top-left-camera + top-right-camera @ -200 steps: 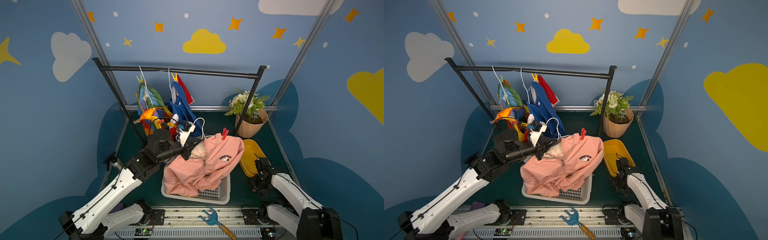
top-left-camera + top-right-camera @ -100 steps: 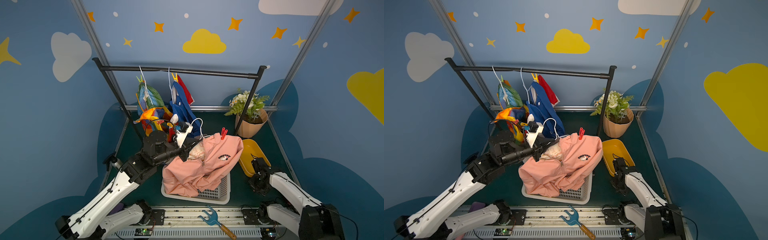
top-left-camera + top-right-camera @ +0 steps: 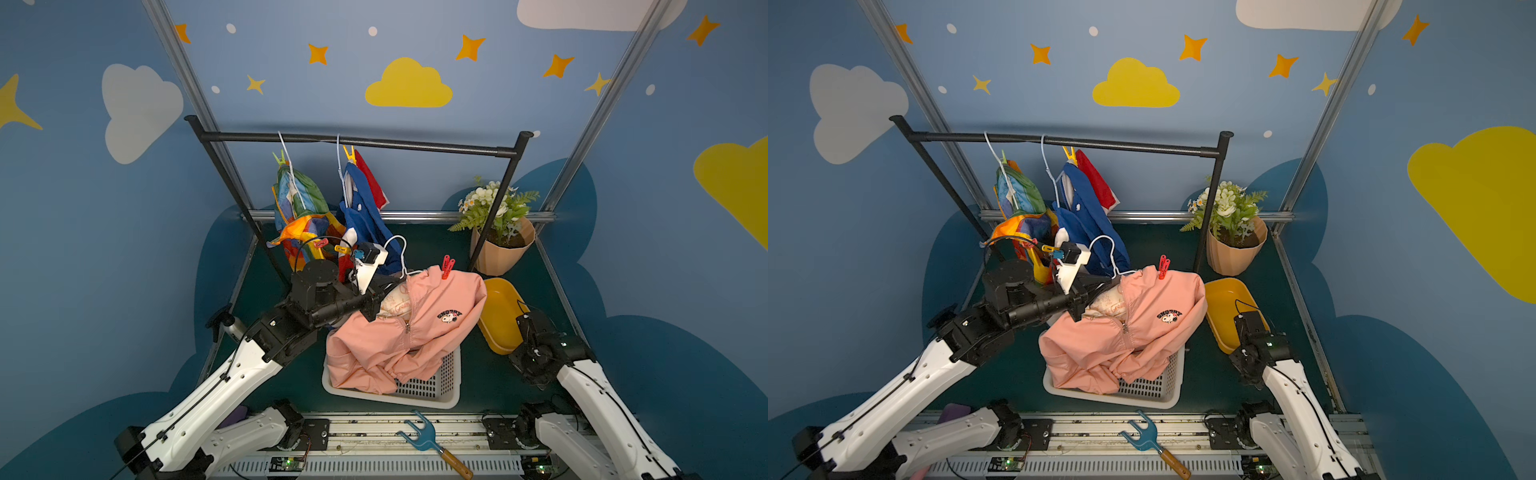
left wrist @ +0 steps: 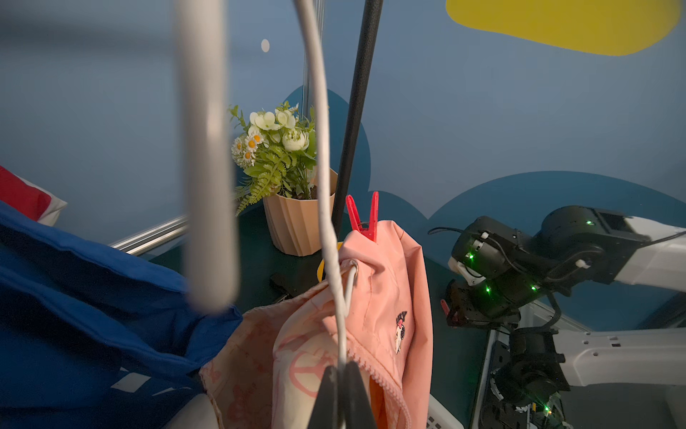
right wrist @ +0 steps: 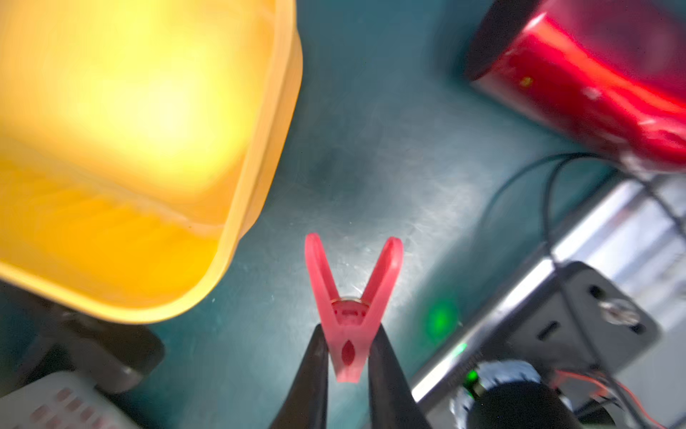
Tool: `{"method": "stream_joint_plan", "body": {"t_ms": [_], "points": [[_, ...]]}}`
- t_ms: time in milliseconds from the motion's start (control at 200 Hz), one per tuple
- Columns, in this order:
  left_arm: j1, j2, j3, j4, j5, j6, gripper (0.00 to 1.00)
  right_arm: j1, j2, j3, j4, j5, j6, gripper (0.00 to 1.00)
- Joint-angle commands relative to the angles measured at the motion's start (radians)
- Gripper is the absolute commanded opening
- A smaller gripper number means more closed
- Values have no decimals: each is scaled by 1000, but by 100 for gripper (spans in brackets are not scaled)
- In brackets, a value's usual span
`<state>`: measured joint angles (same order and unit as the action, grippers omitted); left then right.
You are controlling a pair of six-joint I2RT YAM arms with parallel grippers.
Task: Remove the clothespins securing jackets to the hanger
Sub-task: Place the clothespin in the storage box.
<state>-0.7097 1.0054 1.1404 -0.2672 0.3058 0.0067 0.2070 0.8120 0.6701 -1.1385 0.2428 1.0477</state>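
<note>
The pink jacket [image 3: 415, 332] is draped over the white basket [image 3: 419, 392], still on its white hanger [image 4: 326, 208]. My left gripper [image 4: 341, 375] is shut on that hanger's wire at the collar. One red clothespin [image 3: 447, 266] pins the jacket's shoulder [image 4: 365, 219]. My right gripper [image 5: 347, 328] is shut on a pink clothespin [image 5: 350, 297], low over the table beside the yellow tray [image 5: 130, 148]. On the rail hang the rainbow jacket [image 3: 299, 203] and the blue jacket [image 3: 361, 208]. They carry a green clothespin [image 3: 280, 158] and yellow clothespins [image 3: 349, 153] [image 3: 343, 249].
The black rack rail [image 3: 357, 143] and its right post [image 3: 494, 208] stand behind the basket. A potted plant [image 3: 498, 245] is at the back right, and the yellow tray [image 3: 498, 316] lies right of the basket. A blue fork tool [image 3: 419, 436] lies at the front edge.
The left arm has stayed still with the hanger, keeping the pink jacket in place over the basket. The right arm has risen beside the yellow tray.
</note>
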Motion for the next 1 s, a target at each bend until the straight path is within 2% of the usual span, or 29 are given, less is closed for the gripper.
{"method": "stream_joint_plan", "body": {"t_ms": [0,120,340,551,706,781,881,931,996], "points": [[-1,6,20,50,12,-11,4,9,-41,101,-125,78,-9,7],[-1,16,24,55,21,-13,4,9,-16,185,-67,98,-119,8],[-1,11,27,51,12,-20,4,-7,226,247,159,39,-346,10],[-3,17,33,41,1,-22,4,-47,434,237,259,-69,-411,14],[-2,18,30,41,-12,-19,4,-73,474,233,303,-66,-446,31],[-2,24,33,43,-13,-20,4,-100,489,236,305,-84,-460,58],[-2,30,46,29,-11,-12,4,-110,488,252,282,-66,-457,77],[-3,29,49,23,-11,-9,4,-110,464,258,271,-56,-449,80],[-3,24,48,23,-13,-7,4,-101,416,279,252,-56,-452,80]]}}
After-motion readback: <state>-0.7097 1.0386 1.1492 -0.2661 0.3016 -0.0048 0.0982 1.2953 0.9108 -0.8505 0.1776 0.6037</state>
